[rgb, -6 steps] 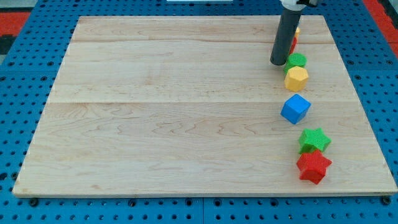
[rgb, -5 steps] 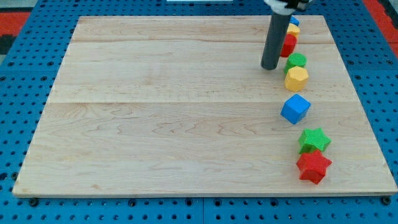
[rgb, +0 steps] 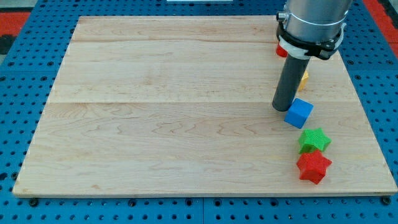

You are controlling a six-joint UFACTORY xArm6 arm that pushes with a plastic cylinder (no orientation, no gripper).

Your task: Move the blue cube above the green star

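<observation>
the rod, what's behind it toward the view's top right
Behind the rod, a sliver of a yellow block and part of a red block show; any others there are covered. My tip sits at the blue cube's left edge.

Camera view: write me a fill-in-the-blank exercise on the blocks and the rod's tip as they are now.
1. My tip touches the upper-left side of the ____ cube.
2. The block directly below the blue cube is the green ____.
3. The ____ star is the block nearest the view's bottom.
4. The rod partly hides a ____ block above the blue cube.

Missing words: blue; star; red; yellow
</observation>
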